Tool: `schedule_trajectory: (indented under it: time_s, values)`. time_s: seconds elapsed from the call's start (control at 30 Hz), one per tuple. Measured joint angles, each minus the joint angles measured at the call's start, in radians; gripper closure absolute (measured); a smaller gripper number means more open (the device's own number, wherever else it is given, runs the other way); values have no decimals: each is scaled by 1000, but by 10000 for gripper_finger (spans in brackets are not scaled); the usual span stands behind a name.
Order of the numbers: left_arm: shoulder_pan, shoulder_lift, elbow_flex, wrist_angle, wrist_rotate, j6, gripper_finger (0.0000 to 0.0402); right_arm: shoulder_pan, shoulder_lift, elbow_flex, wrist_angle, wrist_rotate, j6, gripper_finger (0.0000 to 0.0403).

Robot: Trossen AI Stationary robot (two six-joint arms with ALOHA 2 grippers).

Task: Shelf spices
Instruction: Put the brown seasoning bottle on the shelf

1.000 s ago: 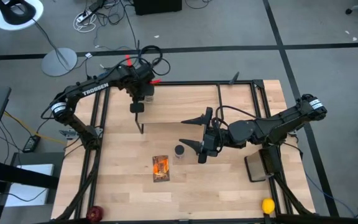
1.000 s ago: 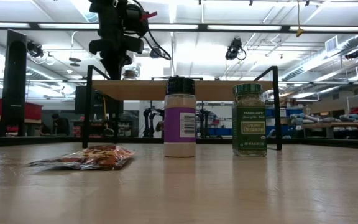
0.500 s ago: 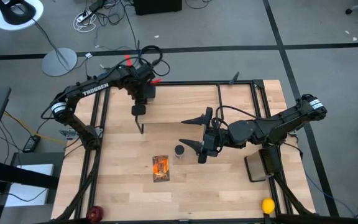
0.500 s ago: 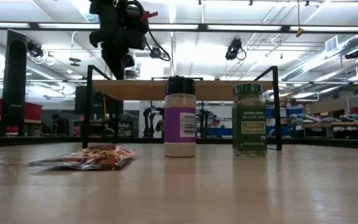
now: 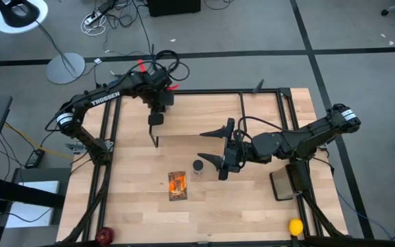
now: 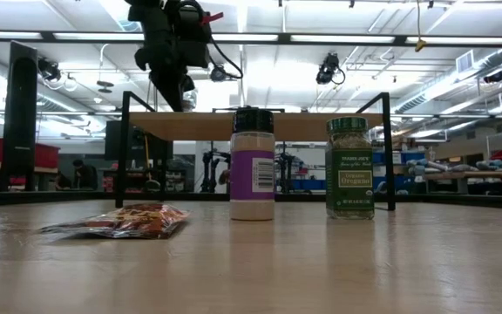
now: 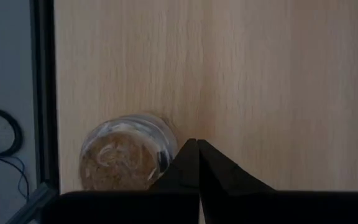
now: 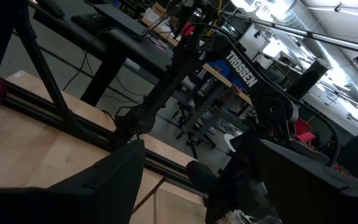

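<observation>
My left gripper is shut and hovers at the left end of the shelf, low over the tiny pale-capped jar, which stands on the shelf's top board. In the low view the gripper hides part of that jar. My right gripper is wide open in the air over mid-table, fingers pointing toward the table's left. On the table below stand the dark-lidded purple-labelled jar and the green-lidded jar; the brown-orange packet lies flat. My left gripper comes from above, pointing down, with its shut fingertips beside the tiny jar's rim. They overlap the rim in the wrist view, and I cannot tell whether they touch it.
A yellow ball sits at the table's near right corner, a red object at the near left corner, and a dark pad near the right edge. The high view hides the green-lidded jar under the right gripper. Black frame rails border the table.
My left gripper has shifted a little toward the table's right along the shelf's left end and has turned slightly, staying shut. In the low view it now covers only part of the tiny jar, which showed beside it a second ago. The right arm and the table's spices have kept still.
</observation>
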Motion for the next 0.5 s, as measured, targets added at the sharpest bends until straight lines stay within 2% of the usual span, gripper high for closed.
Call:
schedule_trajectory:
  time_s: [0.5]
  values:
    - [2, 0, 0, 6, -59, -35, 401, 0, 0, 0, 0, 0, 0, 99]
